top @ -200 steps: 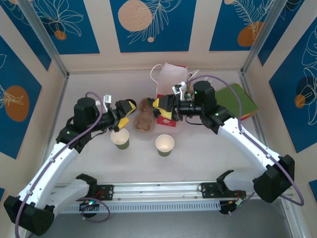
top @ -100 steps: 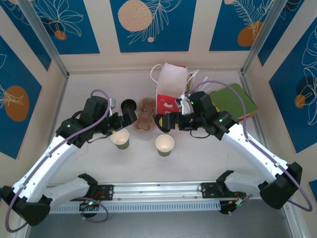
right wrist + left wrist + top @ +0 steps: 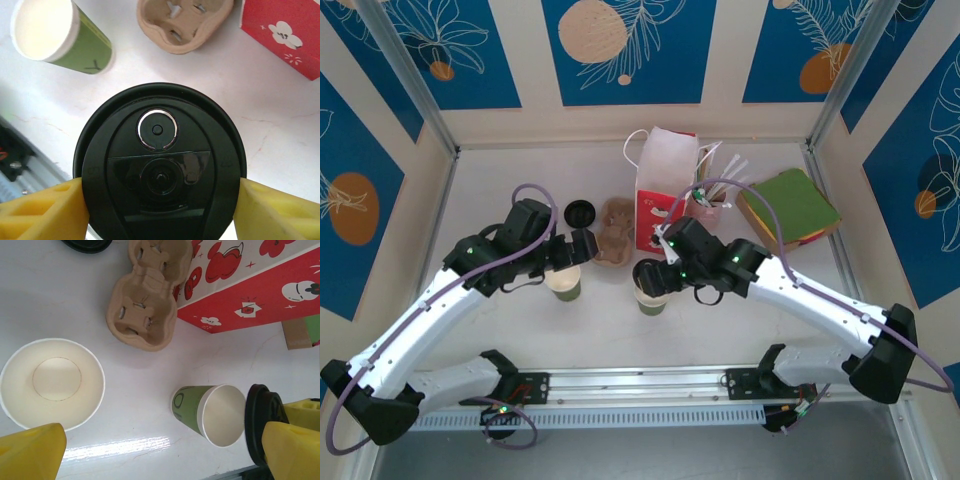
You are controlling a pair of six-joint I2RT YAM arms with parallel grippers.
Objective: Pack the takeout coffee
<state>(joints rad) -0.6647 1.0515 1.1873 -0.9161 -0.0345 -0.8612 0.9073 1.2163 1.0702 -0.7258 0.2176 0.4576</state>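
Our left gripper (image 3: 582, 246) hangs released, holding nothing, beside an empty cup (image 3: 52, 382). At centre, the coffee cup (image 3: 210, 412) stands open in front of the bag (image 3: 665, 190). The right gripper (image 3: 650, 276) grasps the black lid (image 3: 159, 150) by its edge, right at the cup's mouth. We judge an off-centre press could tip the light cup or seat the lid crooked.

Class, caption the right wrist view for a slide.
Right gripper grips a black lid; lidless green cup, cardboard carrier and red bag behind.
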